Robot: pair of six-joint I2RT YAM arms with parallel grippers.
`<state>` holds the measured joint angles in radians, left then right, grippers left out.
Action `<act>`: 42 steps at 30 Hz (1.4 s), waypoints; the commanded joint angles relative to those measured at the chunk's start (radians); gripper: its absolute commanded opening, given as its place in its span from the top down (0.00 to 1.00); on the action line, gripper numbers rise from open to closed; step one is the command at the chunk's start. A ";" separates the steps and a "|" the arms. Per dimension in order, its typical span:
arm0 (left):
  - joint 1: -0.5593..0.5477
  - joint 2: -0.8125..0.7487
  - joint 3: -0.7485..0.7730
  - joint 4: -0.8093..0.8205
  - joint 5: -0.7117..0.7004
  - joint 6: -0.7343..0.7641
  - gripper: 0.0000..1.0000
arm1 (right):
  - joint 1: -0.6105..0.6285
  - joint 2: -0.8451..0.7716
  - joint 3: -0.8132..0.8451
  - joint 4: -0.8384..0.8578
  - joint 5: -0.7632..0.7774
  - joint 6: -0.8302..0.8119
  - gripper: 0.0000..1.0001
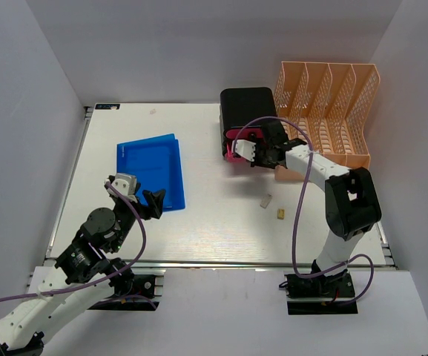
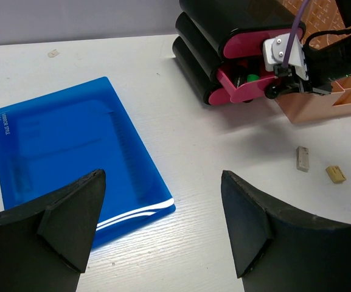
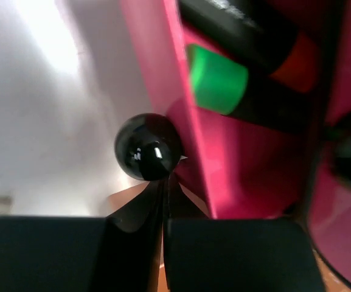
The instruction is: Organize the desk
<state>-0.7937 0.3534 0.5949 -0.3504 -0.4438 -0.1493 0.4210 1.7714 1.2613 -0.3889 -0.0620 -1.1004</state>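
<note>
Presently right claw clenched just beside knob on pink drawer of black case; left claw released, well left of case. Beneath case, worktop. Risk: tips beside, not round, knob, so slipping; skewed pull dragging case.

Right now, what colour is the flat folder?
The folder is blue; left wrist view shows it best.
</note>
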 commanded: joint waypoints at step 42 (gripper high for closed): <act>0.005 0.163 -0.055 0.181 0.278 0.002 0.09 | -0.007 -0.691 -0.400 0.422 -0.118 0.655 0.11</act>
<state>-0.7929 0.4530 0.5625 -0.2657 -0.3077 -0.1345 0.4206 1.1667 0.9665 -0.0792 -0.1642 -0.6731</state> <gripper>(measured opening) 0.902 0.859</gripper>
